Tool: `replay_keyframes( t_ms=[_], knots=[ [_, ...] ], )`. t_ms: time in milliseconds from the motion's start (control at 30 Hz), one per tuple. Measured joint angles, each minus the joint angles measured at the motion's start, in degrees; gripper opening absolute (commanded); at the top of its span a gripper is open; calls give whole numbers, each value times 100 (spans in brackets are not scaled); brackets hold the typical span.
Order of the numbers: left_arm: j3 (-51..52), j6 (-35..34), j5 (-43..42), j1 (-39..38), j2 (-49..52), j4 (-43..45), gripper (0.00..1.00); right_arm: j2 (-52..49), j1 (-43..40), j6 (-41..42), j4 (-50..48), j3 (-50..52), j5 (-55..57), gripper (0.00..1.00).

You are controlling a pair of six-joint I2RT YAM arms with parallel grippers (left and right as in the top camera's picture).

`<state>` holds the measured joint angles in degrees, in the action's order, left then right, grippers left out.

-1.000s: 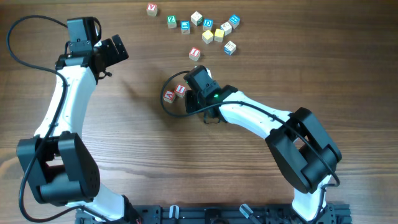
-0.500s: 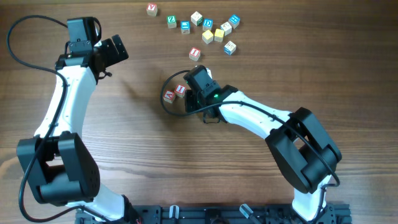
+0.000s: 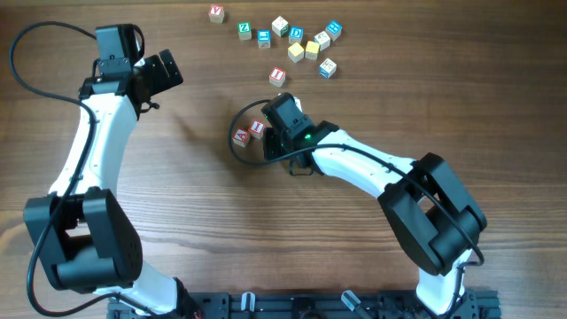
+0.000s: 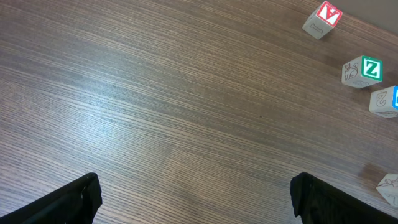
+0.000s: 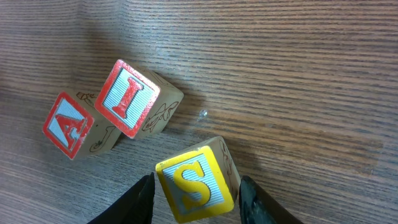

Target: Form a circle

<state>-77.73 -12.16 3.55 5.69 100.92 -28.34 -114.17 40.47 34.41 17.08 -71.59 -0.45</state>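
Observation:
No circle of cubes shows. Two red-lettered cubes, "A" (image 5: 68,124) and "I" (image 5: 132,98), lie touching side by side, seen from above at "A" (image 3: 240,136) and "I" (image 3: 257,128). Just right of them my right gripper (image 5: 196,198) is part open around a yellow "S" cube (image 5: 196,180), one finger on each side of it. From overhead the right wrist hides that cube. My left gripper (image 4: 196,199) hangs wide open over bare wood at the far left (image 3: 164,73), with nothing between its fingers.
Several loose letter cubes lie at the back: a red one (image 3: 216,12), a green "Z" (image 3: 244,29), yellow ones (image 3: 312,50), a blue one (image 3: 333,30), and another red "I" (image 3: 277,76) nearer my right wrist. A black cable (image 3: 237,152) loops around the two red cubes.

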Motion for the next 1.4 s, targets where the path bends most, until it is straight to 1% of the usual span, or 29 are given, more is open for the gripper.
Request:
replay_keyframes(
  t_ms=[400,467,667,967,1100,1200,1400],
  knots=[
    [0,0,0,0,0,0,100,0,0,2,-4,0,0,44],
    [0,0,0,0,0,0,100,0,0,2,-4,0,0,40],
    [0,0,0,-2,0,0,100,0,0,20,-7,0,0,42],
    [0,0,2,0,0,0,100,0,0,20,-17,0,0,41],
    [0,0,0,0,0,0,100,0,0,20,-63,0,0,42],
    [0,0,0,0,0,0,100,0,0,20,-74,0,2,37],
    [0,0,0,0,0,0,100,0,0,20,-68,0,4,35]
  ],
)
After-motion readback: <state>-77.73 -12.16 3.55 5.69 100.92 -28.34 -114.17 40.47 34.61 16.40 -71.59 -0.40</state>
